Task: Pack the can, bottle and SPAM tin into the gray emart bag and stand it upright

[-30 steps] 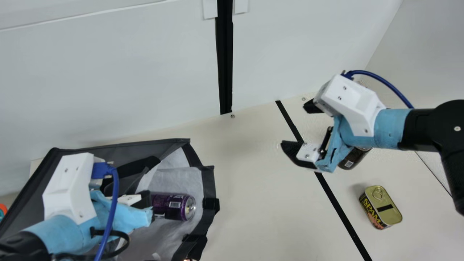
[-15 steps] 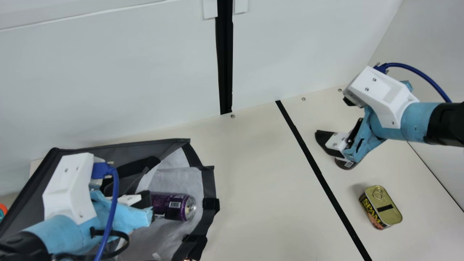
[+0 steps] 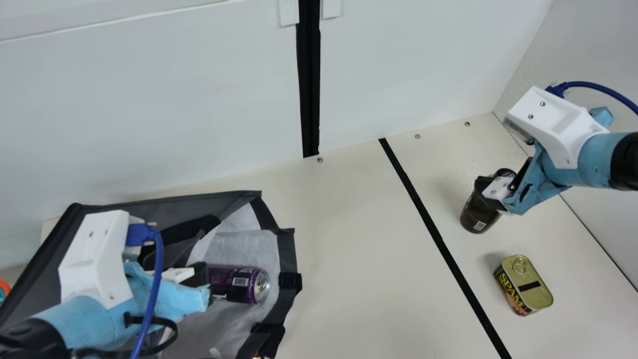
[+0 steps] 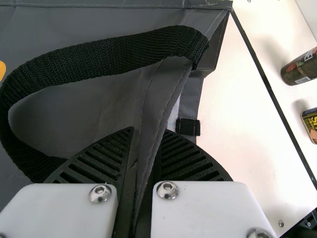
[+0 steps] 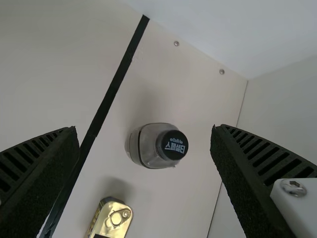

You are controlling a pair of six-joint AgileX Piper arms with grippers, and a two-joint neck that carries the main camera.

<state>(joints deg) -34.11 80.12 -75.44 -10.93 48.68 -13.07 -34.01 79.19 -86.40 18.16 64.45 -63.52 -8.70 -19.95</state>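
Note:
My left gripper [image 3: 199, 279] is at the gray bag [image 3: 164, 197]; in the left wrist view the left gripper [image 4: 146, 163] is shut on the bag's gray edge [image 4: 166, 94], beside the black strap. The purple can [image 3: 237, 284] lies on its side within the bag's pale lining. At the right, my right gripper [image 3: 503, 167] is over the dark bottle [image 3: 476, 214], which stands upright. Seen in the right wrist view, the right gripper [image 5: 143, 144] is open, with the bottle's black cap [image 5: 173, 145] between and below its fingers. The SPAM tin [image 3: 523, 284] stands nearer the front.
A black tape line [image 3: 438, 234] crosses the table between bag and bottle. White walls [image 3: 199, 99] rise behind the table and at its right. An orange and teal object [image 3: 4, 289] shows at the far left edge.
My right gripper has moved right, away from the bag, and now is over the bottle, uncovering more of it. The left arm, bag, can and tin have kept still.

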